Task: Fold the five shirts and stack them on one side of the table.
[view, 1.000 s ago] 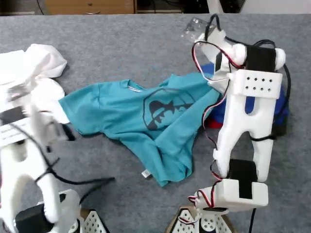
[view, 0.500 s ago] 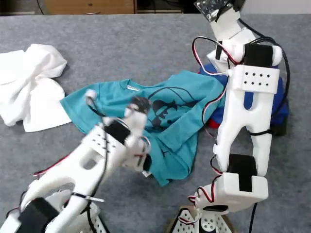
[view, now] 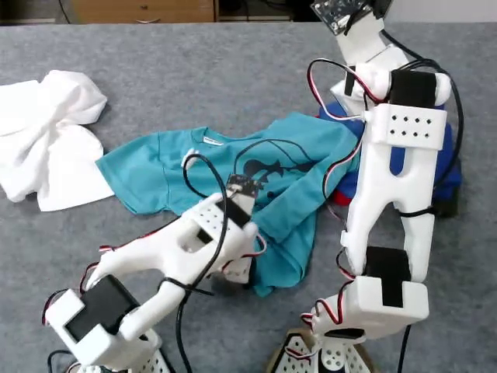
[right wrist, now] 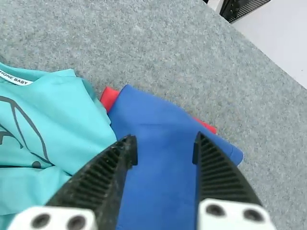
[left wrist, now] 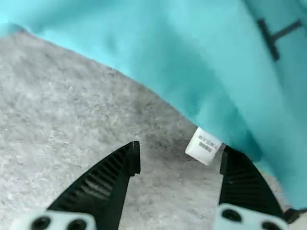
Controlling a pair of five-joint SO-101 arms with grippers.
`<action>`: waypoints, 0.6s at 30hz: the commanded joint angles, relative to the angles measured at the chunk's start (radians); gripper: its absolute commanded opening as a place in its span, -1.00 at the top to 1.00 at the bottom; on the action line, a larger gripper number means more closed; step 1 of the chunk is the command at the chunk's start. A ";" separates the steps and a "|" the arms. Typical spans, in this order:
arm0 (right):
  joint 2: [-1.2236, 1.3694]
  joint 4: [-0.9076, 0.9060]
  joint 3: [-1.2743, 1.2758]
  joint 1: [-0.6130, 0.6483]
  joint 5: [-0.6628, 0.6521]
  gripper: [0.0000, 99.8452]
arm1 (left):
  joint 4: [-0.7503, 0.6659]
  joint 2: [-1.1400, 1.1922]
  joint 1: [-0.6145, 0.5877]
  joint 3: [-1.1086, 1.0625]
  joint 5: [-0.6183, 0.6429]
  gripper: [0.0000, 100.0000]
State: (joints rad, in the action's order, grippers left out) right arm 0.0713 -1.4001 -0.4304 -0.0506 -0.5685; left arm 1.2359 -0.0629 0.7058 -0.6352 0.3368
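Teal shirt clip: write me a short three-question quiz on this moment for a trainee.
1. True or false: the left hand is shut on the teal shirt.
2. What colour of cloth peeks out beneath the blue shirt?
3. The right wrist view looks past the right hand mainly onto: A) the blue shirt; B) a yellow towel; C) a box.
Key: 1 false, it is open with nothing in it; 2 red, the red cloth; 3 A.

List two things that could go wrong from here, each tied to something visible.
1. The open left gripper sits at the hem of the teal shirt, beside its care tag; closing might pinch just the tag.
2. The teal shirt lies against the blue shirt under the open right gripper; dragging it might disturb that pile.
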 commanded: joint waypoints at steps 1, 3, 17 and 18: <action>-0.002 0.014 -0.002 -0.010 0.009 0.59 | 0.057 0.001 0.009 0.110 0.020 0.45; -0.002 0.014 -0.001 -0.010 0.009 0.59 | 0.087 0.002 0.011 0.146 0.020 0.45; -0.002 0.021 0.068 -0.010 0.008 0.59 | 0.158 -0.002 0.025 0.178 -0.038 0.45; -0.002 0.021 0.077 -0.010 0.008 0.59 | 0.192 -0.002 0.031 0.199 -0.048 0.45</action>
State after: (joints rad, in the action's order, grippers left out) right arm 0.0744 -1.3955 -0.3690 -0.0506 -0.5685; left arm 1.3617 -0.0522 0.7135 -0.5094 0.3199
